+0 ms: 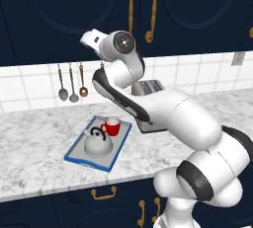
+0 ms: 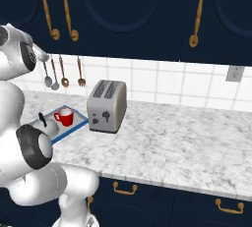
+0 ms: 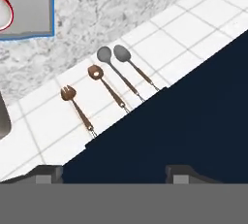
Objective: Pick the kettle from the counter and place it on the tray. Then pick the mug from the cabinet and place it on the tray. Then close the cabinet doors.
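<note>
I saw the marbled counter (image 1: pixel 34 138) running under white wall tiles (image 2: pixel 162 86), navy cabinet doors (image 1: pixel 74 10) shut above it. The blue-rimmed tray (image 1: pixel 74 157) lay on the counter, carrying the kettle (image 1: pixel 97 143) with the red mug (image 1: pixel 111 126) at its 1 o'clock. A toaster (image 2: pixel 107 106) stood beside the tray, mostly hidden by my arm in the left base view. Hanging utensils (image 3: pixel 114 75) lined the tiles. The gripper (image 3: pixel 114 174) sat near the cabinet's lower edge, fingertips (image 3: pixel 48 174) spread, empty. Mug was cut off in hand view.
</note>
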Motion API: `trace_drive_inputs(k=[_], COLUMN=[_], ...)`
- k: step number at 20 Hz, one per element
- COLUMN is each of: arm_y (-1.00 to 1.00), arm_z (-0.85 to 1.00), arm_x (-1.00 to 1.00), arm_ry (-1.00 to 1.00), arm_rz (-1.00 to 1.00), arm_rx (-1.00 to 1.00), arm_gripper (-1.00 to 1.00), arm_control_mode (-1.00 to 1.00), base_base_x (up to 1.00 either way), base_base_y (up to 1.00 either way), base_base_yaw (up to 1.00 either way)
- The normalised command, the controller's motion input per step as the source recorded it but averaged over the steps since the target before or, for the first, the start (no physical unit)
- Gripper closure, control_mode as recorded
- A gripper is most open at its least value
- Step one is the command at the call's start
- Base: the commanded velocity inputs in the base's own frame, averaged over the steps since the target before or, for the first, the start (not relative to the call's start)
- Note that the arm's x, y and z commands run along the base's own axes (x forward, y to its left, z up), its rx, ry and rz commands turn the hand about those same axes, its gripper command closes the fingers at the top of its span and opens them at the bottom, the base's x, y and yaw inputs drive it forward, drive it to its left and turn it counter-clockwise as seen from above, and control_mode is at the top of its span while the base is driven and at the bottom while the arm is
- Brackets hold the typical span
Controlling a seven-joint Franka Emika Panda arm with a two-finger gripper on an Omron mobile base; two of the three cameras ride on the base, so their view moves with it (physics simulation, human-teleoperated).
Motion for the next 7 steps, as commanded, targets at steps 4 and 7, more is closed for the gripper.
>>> trace_drive_inputs(k=[4,7], arm_y=[-0.58,-0.51], arm_z=[-0.08,-0.01], arm_x=[0.52,0.51], arm_ry=[-0.18,-0.09], arm_rz=[0.22,0.2], arm_rx=[0.23,0.22], arm_gripper=[-1.0,-1.0], arm_control_mode=[-1.0,-1.0], base_base_x=[0.0,0.0], base_base_y=[0.0,0.0], base_base_yaw=[0.0,0.0])
